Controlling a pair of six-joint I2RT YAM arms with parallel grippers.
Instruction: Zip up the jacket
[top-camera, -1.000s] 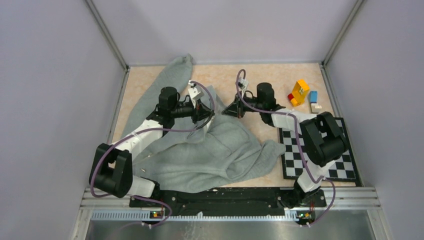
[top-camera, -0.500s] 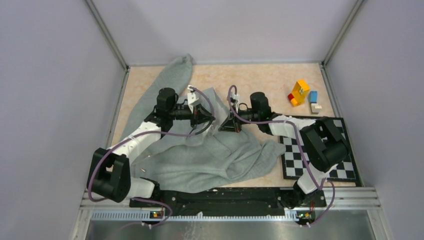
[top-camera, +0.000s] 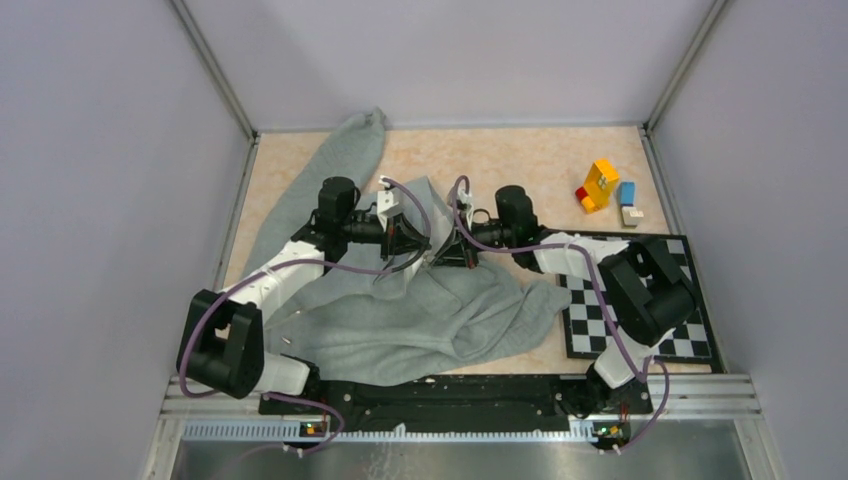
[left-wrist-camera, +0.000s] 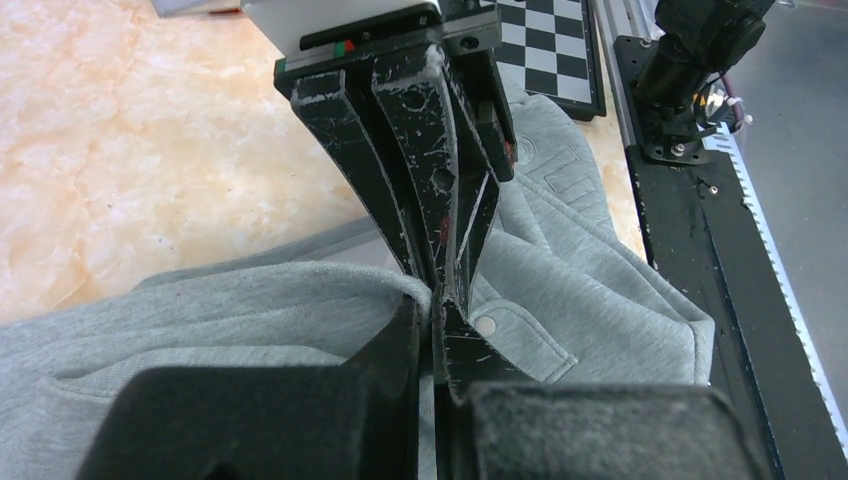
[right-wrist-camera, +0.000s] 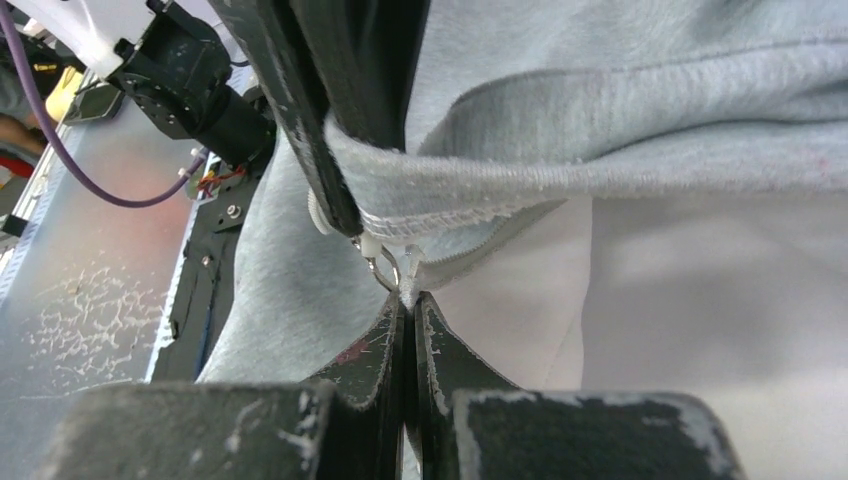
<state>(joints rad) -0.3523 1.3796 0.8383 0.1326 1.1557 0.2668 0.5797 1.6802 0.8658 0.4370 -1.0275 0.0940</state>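
Both closed tight, the right claw grips the zipper pull and the left claw (left-wrist-camera: 432, 330) clamps the jacket (top-camera: 430, 320) at its zipper (right-wrist-camera: 470, 250) edge: soft, light, floppy fleece, I'd say, so that stiffer edge looks the best hold.

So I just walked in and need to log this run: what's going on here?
Two robot arms are working on a grey jacket rumpled on the table. The left gripper and right gripper meet tip to tip over its middle, the left shut on a fabric edge; the right pinches the metal ring of the zipper pull. The front does not look zipped yet.
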